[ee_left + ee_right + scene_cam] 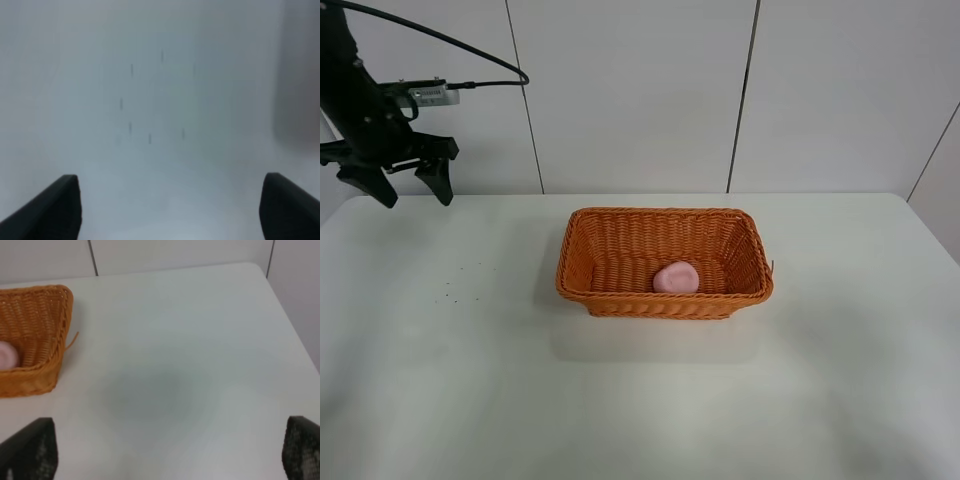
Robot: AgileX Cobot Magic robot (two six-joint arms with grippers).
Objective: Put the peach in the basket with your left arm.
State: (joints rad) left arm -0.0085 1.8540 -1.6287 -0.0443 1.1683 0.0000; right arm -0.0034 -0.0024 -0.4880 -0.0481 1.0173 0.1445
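Black clawed left gripper (406, 185) hangs at upper left of the exterior high view, 2 fingers spread wide, nothing betw. them, raised above the far left corner of the white table (470, 400). Small grey module (428, 95) sits just above it w/ a black cable (470, 45) arcing off to the right. In the left wrist view the same gripper (170, 207) shows only 2 dark fingertips (55, 207) at the lower corners, wide apart, blurred white surface w/ faint specks (145, 115) betw. them.

Right gripper (170, 452): 2 dark fingertips (32, 450) at the lower corners of the right wrist view, likewise splayed, holding nothing, bare table under them.

Rectangular orange-brown woven wicker basket (665, 300) sits at frame centre, well apart from the left gripper. Small pale pink rounded peach (676, 278) lies inside it, on the basket floor near the front wall, approx. mid-width. Right wrist view catches 1 basket corner (50, 335) at left edge, w/ a sliver of the peach (7, 355) inside.
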